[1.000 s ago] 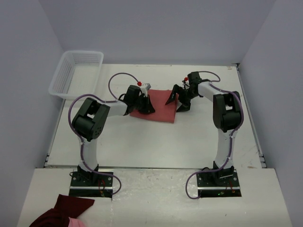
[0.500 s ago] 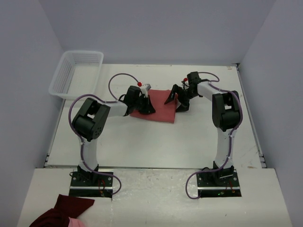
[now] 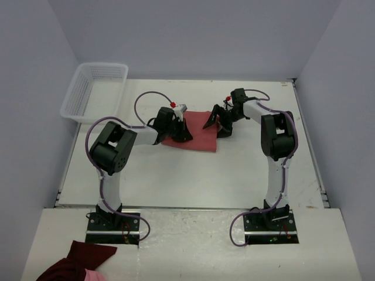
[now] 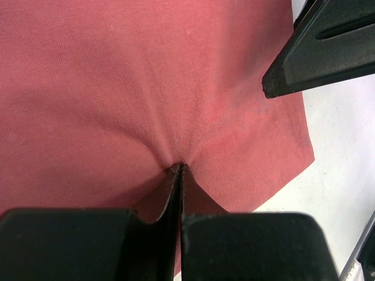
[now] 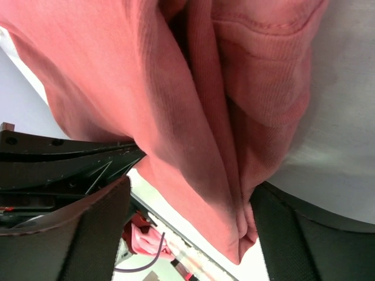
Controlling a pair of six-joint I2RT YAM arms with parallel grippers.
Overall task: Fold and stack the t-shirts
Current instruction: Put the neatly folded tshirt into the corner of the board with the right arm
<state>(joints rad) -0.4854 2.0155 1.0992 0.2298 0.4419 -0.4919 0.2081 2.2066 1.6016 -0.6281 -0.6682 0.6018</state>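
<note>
T-shirt: one salmon-red piece, folded flat at mid-table, between the two arms.
Left gripper: jaws closed tight on a pucker of cloth near the shirt's left side. We judge it anchors the fold.
Right gripper: fingers spread wide, straddling the shirt's folded right edge and clamping nothing. We judge it is set to bite there.
Basket: white mesh, far-left corner. We see no shirt inside.
Maroon bundle: on the near ledge, well apart.
</note>
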